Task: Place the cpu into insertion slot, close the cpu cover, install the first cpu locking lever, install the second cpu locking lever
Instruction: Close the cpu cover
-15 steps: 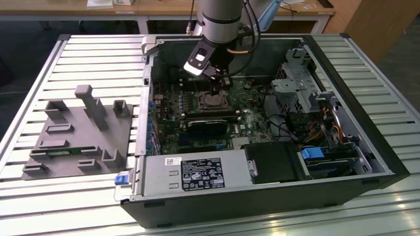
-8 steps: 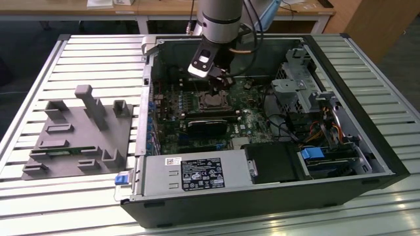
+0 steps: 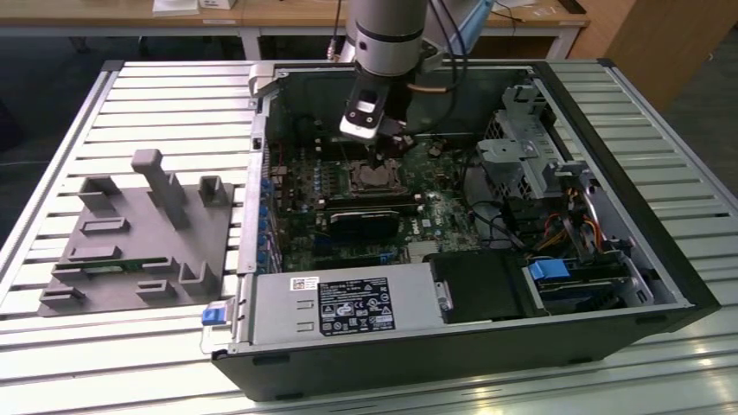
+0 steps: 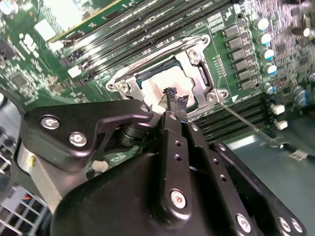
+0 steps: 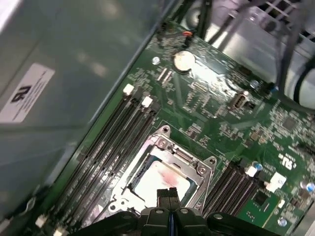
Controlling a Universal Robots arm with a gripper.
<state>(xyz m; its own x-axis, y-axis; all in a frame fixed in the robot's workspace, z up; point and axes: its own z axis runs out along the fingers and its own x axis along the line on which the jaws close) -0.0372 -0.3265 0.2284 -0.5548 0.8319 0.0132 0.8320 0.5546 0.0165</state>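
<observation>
Jaws: the gripper [image 5: 169, 192] has its two black jaws pressed together, with nothing between them.
Jaw tips: they are right at the top of the cpu [image 5: 155, 179], near one edge; I cannot tell if they press on it.
Cpu: the flat silver-grey chip lies inside the insertion slot [image 3: 375, 177] and has a pinkish smear on top.
Cpu cover: the cpu cover [image 5: 181, 156] lies flat around the chip, and the chip shows through its square window.
Memory slots: long black memory slots [image 5: 115, 142] run along both sides of the slot.
Lever: in the second wrist view a thin silver lever [image 4: 246, 123] sticks out from one corner of the slot and crosses the memory slots; I cannot tell if it is hooked down.
Battery: a round silver coin battery [image 5: 183, 60] sits farther off on the green circuit board [image 5: 221, 118].
Case: in the exterior view the arm reaches down into the open computer case [image 3: 461, 367], which has a grey power supply box [image 3: 340, 307] along one side.
Tabletop: the case lies on a slatted metal tabletop [image 3: 150, 95]; a grey holder block [image 3: 138, 238] stands beside it on the exterior view's left.
</observation>
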